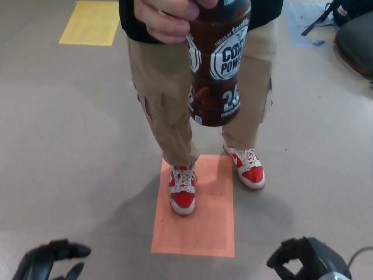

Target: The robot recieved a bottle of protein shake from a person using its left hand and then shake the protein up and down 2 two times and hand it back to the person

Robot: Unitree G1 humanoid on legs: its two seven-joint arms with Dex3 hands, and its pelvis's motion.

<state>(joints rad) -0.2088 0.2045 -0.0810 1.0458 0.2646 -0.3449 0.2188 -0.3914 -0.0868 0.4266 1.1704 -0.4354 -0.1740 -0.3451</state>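
Note:
A dark brown protein shake bottle (215, 64) with white lettering hangs upright near the top centre, held by its upper part in a person's hand (169, 17). The person stands facing me in tan trousers and red-and-white shoes. My left hand (49, 259) is low at the bottom left, far below the bottle, its fingers apart and empty. My right hand (306, 259) shows at the bottom right edge, partly cut off, holding nothing that I can see.
An orange floor square (204, 227) lies under the person's shoe. A yellow floor square (92, 22) is at the top left. A dark chair (355, 38) and a blue patch sit at the top right on the grey floor.

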